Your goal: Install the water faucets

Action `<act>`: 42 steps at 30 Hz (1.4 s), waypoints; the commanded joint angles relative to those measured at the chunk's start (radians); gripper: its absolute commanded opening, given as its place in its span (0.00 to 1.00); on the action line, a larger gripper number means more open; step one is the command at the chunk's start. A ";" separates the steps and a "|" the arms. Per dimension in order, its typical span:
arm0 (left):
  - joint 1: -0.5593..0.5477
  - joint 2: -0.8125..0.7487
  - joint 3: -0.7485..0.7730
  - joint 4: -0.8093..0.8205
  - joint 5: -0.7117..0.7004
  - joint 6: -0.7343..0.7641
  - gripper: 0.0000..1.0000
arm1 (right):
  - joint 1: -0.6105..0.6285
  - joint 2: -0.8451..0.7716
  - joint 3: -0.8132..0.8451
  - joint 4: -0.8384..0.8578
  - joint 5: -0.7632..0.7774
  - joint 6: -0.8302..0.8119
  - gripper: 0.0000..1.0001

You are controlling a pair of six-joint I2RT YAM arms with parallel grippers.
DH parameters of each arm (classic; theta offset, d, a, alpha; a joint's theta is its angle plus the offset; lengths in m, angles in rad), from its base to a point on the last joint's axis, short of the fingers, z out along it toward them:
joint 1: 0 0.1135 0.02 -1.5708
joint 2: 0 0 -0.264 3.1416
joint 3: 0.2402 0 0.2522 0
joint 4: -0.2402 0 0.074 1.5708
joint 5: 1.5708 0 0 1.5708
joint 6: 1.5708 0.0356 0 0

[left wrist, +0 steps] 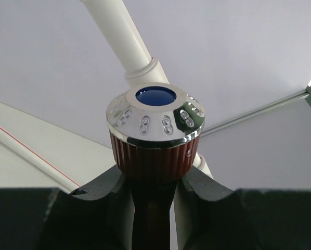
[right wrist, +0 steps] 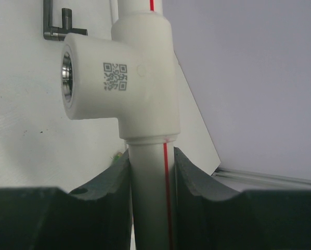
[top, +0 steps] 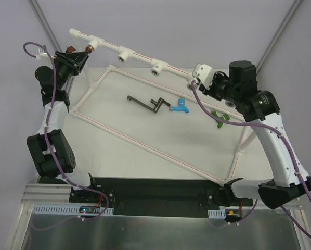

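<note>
- Red-brown faucet (left wrist: 154, 156): sits at the far-left tee of the white pipe frame (top: 145, 140), above the tabletop (top: 145, 164). In the left wrist view its long axis runs along the pincer's own axis. The shiny knob (left wrist: 155, 117) stands just past the fingertips, with its blue cap turned toward the camera. In the top view a brass end lies against that tee. Whether it is threaded in cannot be told.
- Blue faucet (top: 180, 107): lies flat on the tabletop inside the frame's rectangle, long axis roughly left to right. Its brass end points left, just beside a dark crank tool (top: 147, 104).
- Green faucet (top: 221, 117): lies on the tabletop near the right arm, partly crossed by a purple cable. Its heading is unclear.
- Left pincer (left wrist: 151, 182): clenched on the red-brown faucet, both fingers (left wrist: 101, 190) pressing the dark stem below the ribbed collar.
- Right pincer (right wrist: 151, 172): clamped around the frame's upper pipe, gripping just below a tee fitting (right wrist: 145, 88) that bears a QR mark.
- Socket (right wrist: 67, 78) of that tee: metal-lined, its mouth facing left in the right wrist view.
</note>
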 commanded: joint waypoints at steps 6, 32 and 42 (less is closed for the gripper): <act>-0.036 -0.007 0.057 0.092 -0.002 0.011 0.00 | 0.014 -0.019 -0.016 -0.023 0.045 0.084 0.02; -0.108 0.016 0.045 0.068 -0.080 0.098 0.00 | 0.030 -0.021 -0.024 -0.029 0.034 0.073 0.01; -0.123 -0.010 0.069 -0.018 -0.085 0.173 0.00 | 0.037 -0.019 -0.024 -0.029 0.033 0.072 0.02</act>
